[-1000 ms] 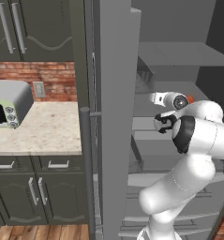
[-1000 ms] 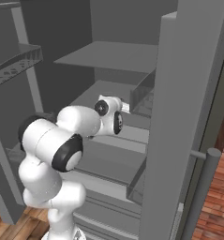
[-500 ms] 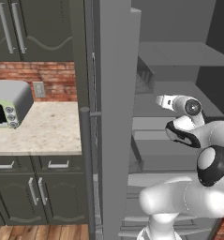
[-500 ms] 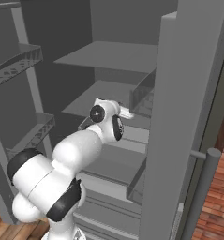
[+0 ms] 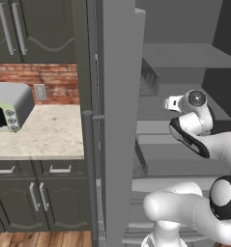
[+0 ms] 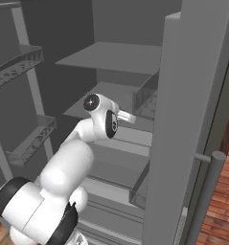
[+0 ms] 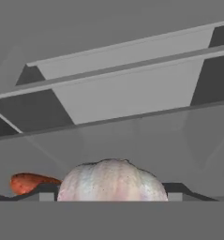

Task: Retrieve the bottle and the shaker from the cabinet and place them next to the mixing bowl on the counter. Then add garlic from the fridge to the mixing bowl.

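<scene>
The white arm reaches into the open tall grey fridge (image 5: pixel 118 96), its wrist among the pale grey shelves (image 6: pixel 116 57). In the hand view a pale, off-white garlic bulb with faint pinkish ribs (image 7: pixel 112 182) sits at 6 o'clock, directly ahead of the jaws (image 7: pixel 104 197), with their dark tips showing low on either side of it. The jaws stand fairly wide, but whether they press on the bulb or merely flank it cannot be told. An orange-red oblong item (image 7: pixel 30 182) lies at 8 o'clock, just beside the garlic. In the left base view, the beige speckled stone surface (image 5: pixel 44 137) lies at 9 o'clock, carrying a grey and pale green toaster oven (image 5: pixel 8 108) beneath dark grey-green wall cabinets (image 5: pixel 35 29).
</scene>
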### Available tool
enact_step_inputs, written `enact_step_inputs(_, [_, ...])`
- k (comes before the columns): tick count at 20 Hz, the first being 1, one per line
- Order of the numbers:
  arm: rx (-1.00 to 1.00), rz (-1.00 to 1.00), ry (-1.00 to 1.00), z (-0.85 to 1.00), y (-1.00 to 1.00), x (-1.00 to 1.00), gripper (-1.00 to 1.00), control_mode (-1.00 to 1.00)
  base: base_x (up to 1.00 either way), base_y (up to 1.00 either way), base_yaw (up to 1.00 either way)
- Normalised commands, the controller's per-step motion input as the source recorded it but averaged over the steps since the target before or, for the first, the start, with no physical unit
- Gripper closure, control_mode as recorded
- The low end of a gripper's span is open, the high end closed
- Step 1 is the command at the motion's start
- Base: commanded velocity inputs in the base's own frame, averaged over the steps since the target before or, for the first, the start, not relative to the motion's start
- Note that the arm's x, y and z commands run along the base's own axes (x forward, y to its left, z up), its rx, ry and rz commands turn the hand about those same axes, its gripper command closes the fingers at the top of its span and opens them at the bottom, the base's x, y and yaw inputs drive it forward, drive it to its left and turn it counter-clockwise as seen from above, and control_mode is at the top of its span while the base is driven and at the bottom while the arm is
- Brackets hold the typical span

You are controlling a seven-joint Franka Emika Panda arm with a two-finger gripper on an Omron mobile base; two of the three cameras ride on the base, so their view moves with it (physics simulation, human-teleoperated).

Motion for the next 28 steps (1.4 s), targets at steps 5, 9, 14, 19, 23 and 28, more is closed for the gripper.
enact_step_inputs(5, [0.0,-0.02,0.0,-0.04,-0.05,-0.51,1.0,-1.0,0.0,0.0,0.0])
enact_step_inputs(9, [0.0,0.0,0.01,0.09,0.0,-0.66,1.0,-1.0,0.0,0.0,0.0])
enact_step_inputs(14, [0.0,0.0,0.05,0.25,0.04,-0.83,1.0,-1.0,0.0,0.0,0.0])
enact_step_inputs(19, [0.05,0.0,0.07,0.06,0.19,-1.0,1.0,-1.0,0.0,0.0,0.0])
enact_step_inputs(23, [0.0,0.0,0.01,0.2,0.32,-1.0,1.0,-1.0,0.0,0.0,0.0])
enact_step_inputs(28, [0.02,0.0,0.03,0.2,0.35,-0.98,1.0,-1.0,0.0,0.0,0.0])
